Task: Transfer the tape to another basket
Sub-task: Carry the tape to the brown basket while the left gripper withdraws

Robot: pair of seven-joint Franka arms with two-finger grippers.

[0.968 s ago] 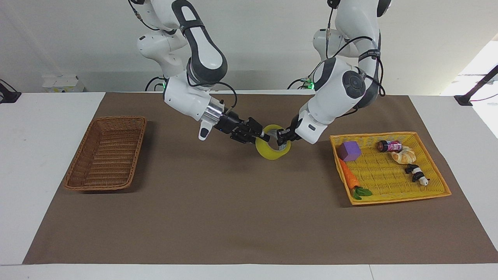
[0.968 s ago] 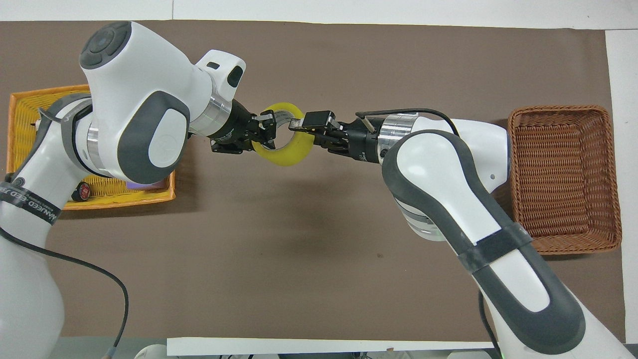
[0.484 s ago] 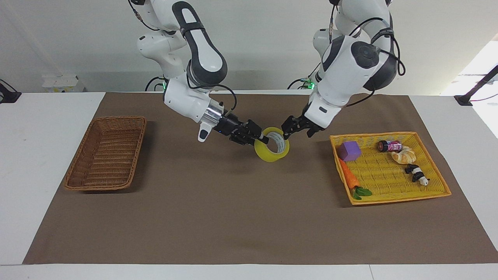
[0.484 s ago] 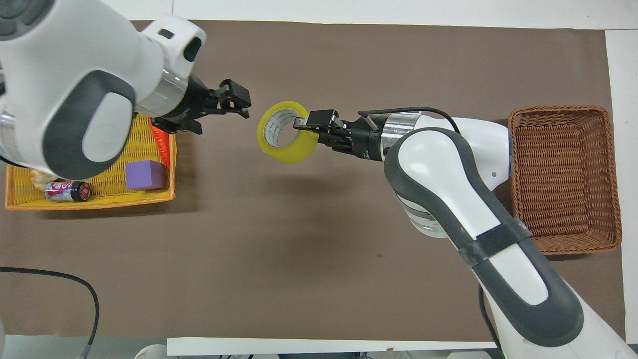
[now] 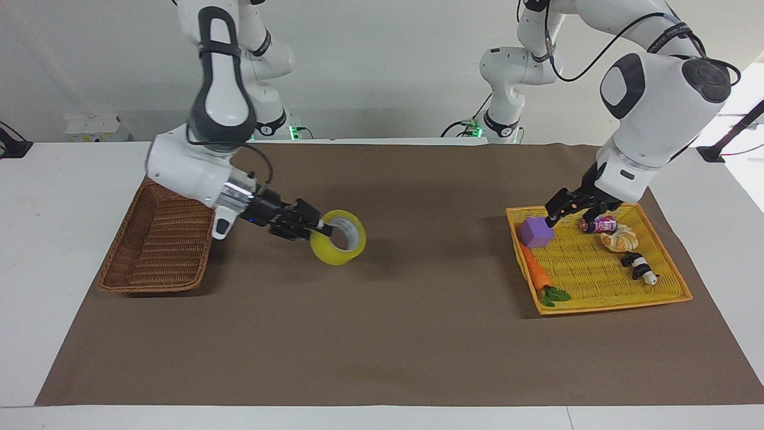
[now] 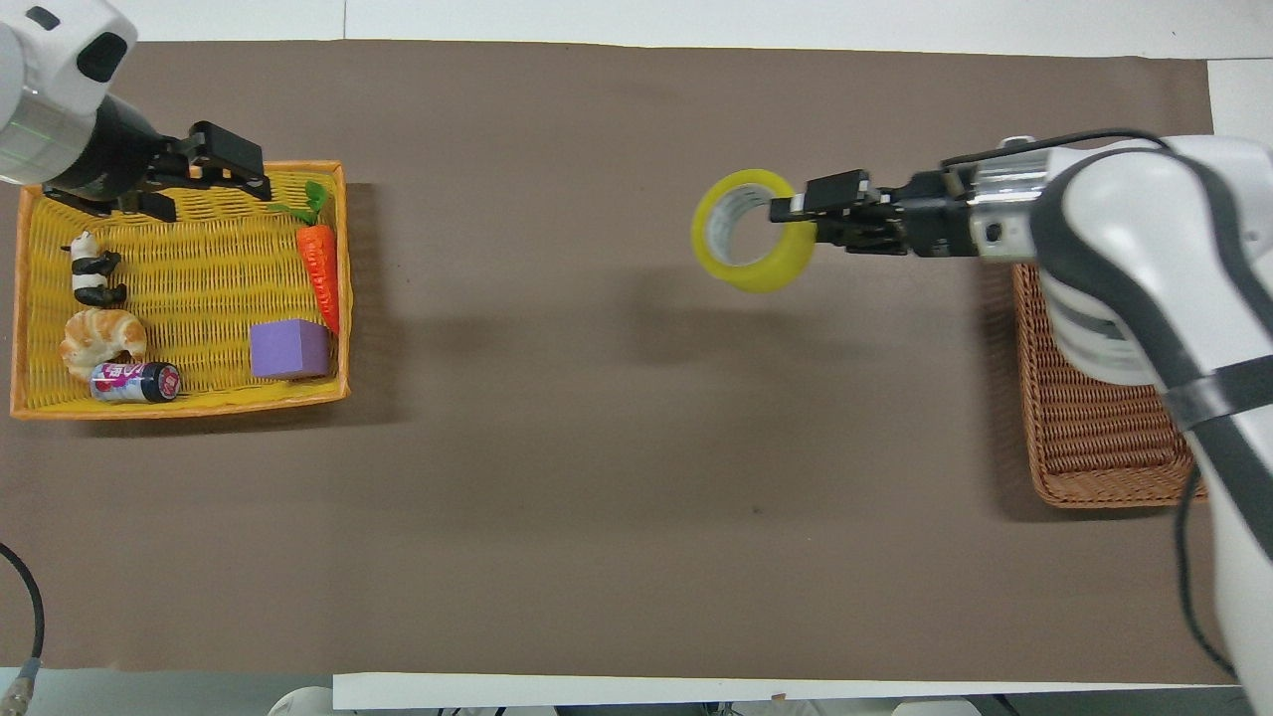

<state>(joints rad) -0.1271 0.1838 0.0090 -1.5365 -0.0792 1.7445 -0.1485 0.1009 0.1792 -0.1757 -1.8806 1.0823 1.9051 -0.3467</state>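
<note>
Tape (image 5: 338, 245) hangs by its rim in the clamped right gripper (image 5: 323, 227), up over the brown mat between the two baskets, nearer the dark wicker basket (image 5: 160, 239). The roll should be carried well over that basket's woven floor and lowered before release, so it cannot roll off the sloping rim. The left gripper (image 5: 567, 207), fingers spread and empty, moves over the yellow basket (image 5: 603, 304).

— The tape (image 5: 338, 245) in the black right gripper (image 5: 323, 229) is translucent yellow with a grey-white core; the basket (image 5: 160, 245) under that arm is dark brown wicker.

— And under the black left gripper (image 5: 567, 209)?

— A bright yellow woven basket (image 5: 603, 301) with an orange rim. In it lie a purple block (image 5: 535, 232), an orange carrot (image 5: 537, 273) with green leaves, and a black-and-white panda (image 5: 640, 267). The mat (image 5: 394, 334) is brown.
</note>
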